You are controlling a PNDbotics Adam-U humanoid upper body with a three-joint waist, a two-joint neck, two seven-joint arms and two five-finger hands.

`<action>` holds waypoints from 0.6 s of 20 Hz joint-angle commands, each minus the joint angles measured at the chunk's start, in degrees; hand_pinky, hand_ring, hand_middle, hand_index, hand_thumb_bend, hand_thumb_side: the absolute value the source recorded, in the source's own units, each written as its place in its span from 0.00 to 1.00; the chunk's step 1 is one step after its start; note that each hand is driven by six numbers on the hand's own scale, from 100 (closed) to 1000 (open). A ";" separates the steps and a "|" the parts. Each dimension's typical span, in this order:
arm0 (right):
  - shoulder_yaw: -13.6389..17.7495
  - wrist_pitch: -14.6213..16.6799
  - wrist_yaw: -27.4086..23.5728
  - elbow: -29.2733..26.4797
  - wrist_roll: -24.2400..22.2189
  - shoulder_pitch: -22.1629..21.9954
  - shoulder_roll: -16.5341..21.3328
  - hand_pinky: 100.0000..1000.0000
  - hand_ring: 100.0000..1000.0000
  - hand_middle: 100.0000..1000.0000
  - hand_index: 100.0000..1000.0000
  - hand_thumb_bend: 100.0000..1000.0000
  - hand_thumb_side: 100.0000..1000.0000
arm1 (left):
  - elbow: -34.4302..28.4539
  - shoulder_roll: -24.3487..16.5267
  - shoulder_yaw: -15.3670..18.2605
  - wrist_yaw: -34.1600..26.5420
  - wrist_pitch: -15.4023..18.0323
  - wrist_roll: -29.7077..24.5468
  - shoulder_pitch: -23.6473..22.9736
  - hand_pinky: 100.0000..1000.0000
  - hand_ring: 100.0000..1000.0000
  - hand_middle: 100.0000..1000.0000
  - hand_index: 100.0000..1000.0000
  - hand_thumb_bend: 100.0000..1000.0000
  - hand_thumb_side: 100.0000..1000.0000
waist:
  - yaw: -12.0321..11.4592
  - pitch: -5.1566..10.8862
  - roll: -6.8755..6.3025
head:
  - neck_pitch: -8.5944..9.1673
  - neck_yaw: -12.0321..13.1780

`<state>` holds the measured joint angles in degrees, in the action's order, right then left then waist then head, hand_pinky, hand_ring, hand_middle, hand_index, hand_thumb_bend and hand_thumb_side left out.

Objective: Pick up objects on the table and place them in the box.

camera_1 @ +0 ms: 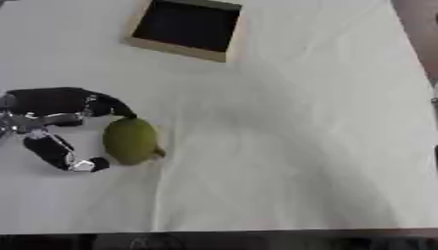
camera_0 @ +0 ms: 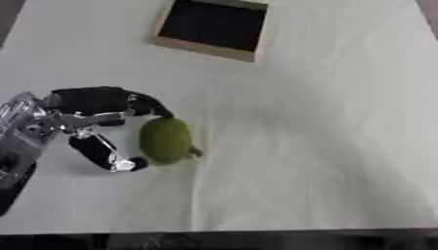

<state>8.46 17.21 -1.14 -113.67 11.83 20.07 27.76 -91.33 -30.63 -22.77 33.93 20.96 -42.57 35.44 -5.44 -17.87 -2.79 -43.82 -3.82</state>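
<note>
A green oval fruit (camera_0: 166, 140) with a short stem lies on the white tablecloth at the left. My left hand (camera_0: 85, 110) comes in from the left edge. Its black fingers (camera_0: 147, 105) curl over the fruit's top, and its thumb (camera_0: 109, 155) hooks in under the fruit's lower left side. The thumb's tip is just short of the fruit, which still rests on the cloth. The box (camera_0: 204, 48), pale wood with a dark inside, stands at the far end of the table and shows nothing in it. My right hand appears in neither view.
White cloth (camera_0: 325, 146) with soft creases covers the whole table. Its front edge (camera_0: 256, 230) runs along the bottom of the view. A broad stretch of cloth separates the fruit from the box.
</note>
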 commanded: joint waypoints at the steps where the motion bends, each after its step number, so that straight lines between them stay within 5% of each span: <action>1: 0.24 -0.22 -0.35 -0.92 0.02 0.21 0.84 0.81 0.79 0.61 0.74 0.00 0.45 | 0.14 -0.24 0.37 0.66 9.57 -9.40 0.80 0.86 0.90 0.83 0.96 0.31 0.27 | 0.08 1.20 0.00 | -0.30 -0.18; 12: 0.13 -0.65 -0.36 -0.92 -0.25 0.07 0.41 0.81 0.79 0.61 0.74 0.00 0.46 | 0.88 2.00 1.17 2.59 8.59 -8.57 1.58 0.83 0.86 0.81 0.93 0.30 0.06 | 0.33 1.07 0.04 | -0.30 -0.08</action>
<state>8.45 16.69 -1.15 -113.67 11.58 19.65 27.31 -90.17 -28.07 -22.35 35.98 20.96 -42.57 36.08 -5.12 -17.87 -2.89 -43.82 -3.92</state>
